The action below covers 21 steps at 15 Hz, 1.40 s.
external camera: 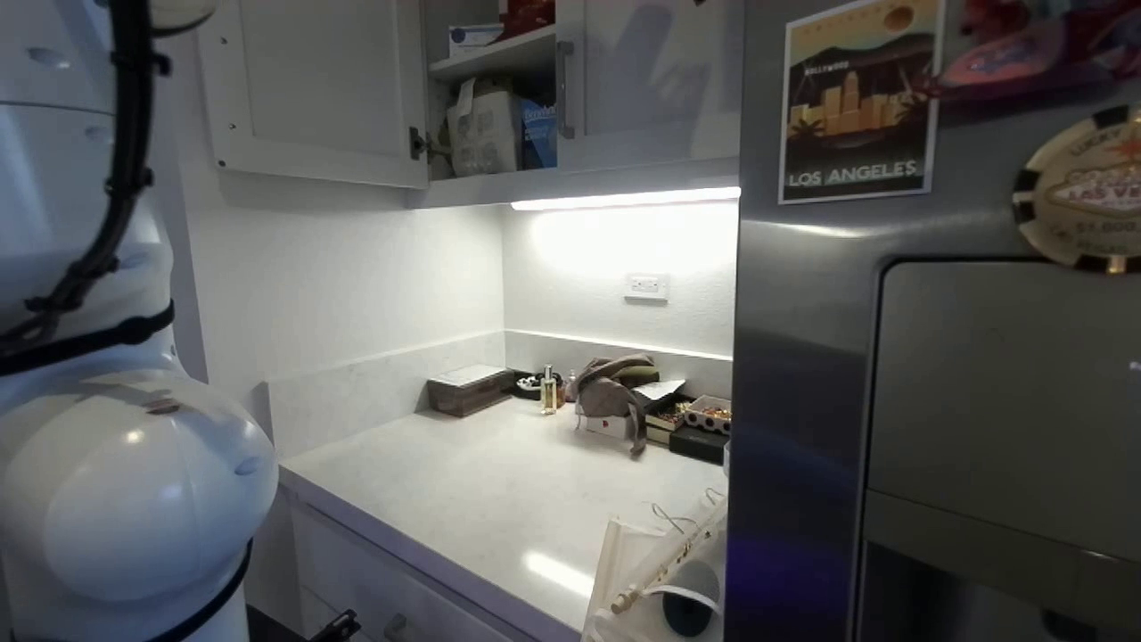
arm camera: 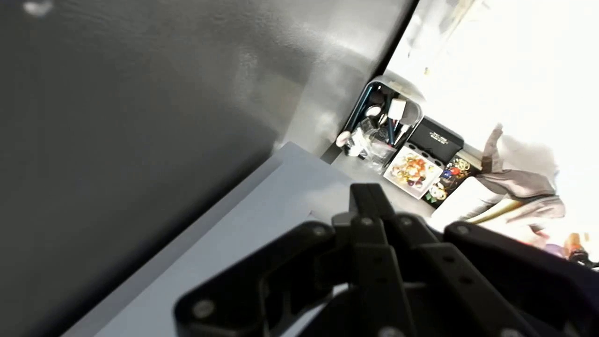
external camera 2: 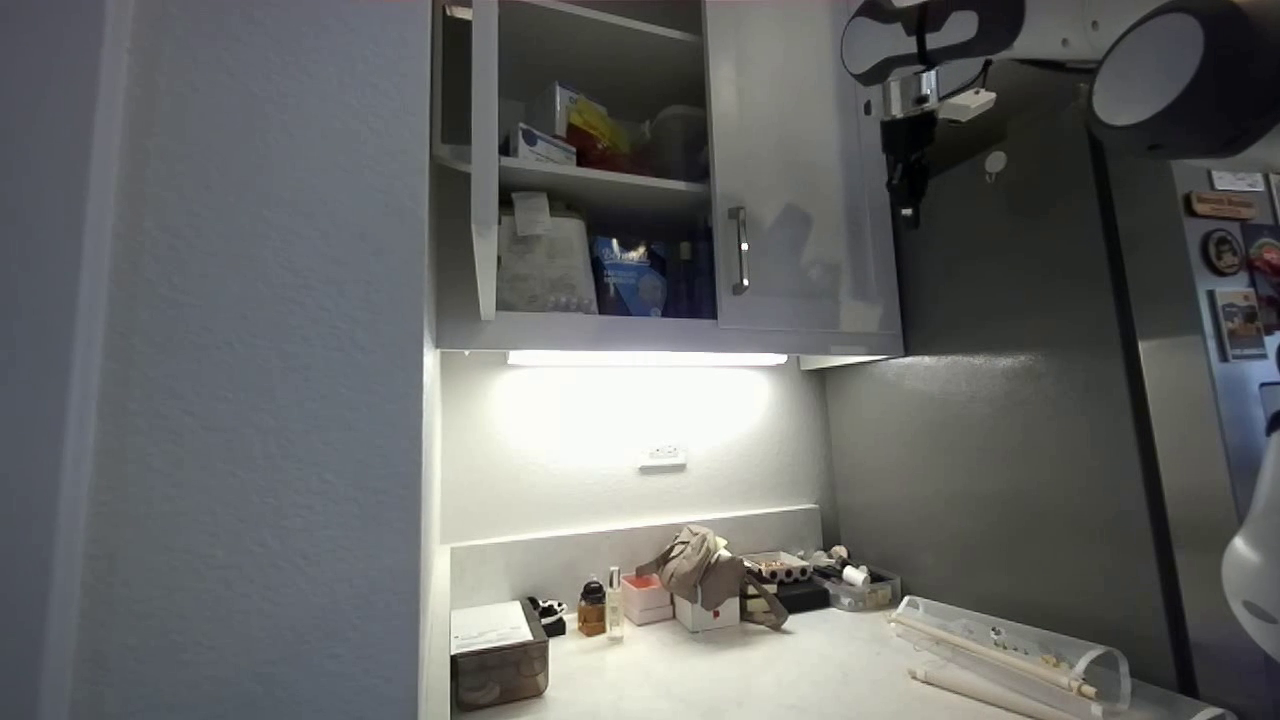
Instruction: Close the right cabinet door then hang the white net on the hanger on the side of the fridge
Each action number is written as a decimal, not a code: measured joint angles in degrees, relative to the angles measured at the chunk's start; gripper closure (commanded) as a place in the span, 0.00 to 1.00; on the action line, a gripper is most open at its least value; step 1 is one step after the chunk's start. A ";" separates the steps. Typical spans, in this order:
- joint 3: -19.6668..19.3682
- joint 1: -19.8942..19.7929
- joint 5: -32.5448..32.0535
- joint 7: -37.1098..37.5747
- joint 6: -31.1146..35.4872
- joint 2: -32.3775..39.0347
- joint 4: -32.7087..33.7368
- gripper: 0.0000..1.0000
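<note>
The right cabinet door (external camera 2: 815, 110) appears closed, flush with the cabinet front; the same door (external camera: 664, 89) looks flat from another angle. Black and empty, my gripper (external camera 2: 907, 215) hangs pointing down near that door's right edge, beside the fridge (external camera 2: 1000, 420). In the wrist view the fingertips of the gripper (arm camera: 372, 187) meet with no gap, and the pale cabinet panel (arm camera: 224, 238) lies below left. A small white hanger (external camera 2: 993, 165) sits high on the fridge's grey side, right of the gripper. I cannot make out the white net in any view.
The left cabinet door (external camera: 321, 89) is swung wide, baring stocked shelves. Along the counter (external camera 2: 780, 680) stand a brown box (external camera 2: 500, 660), small bottles, a draped cloth (external camera 2: 695, 565) and trays of trinkets. Clear plastic pieces with wooden rods (external camera 2: 1010, 650) lie beside the fridge.
</note>
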 measured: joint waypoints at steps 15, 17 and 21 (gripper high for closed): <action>0.25 1.13 0.37 13.95 9.68 -12.96 -28.23 0.00; 0.23 1.24 0.62 14.00 10.90 -15.63 -32.56 0.00; 0.22 1.54 0.64 14.01 12.90 -20.73 -41.16 0.00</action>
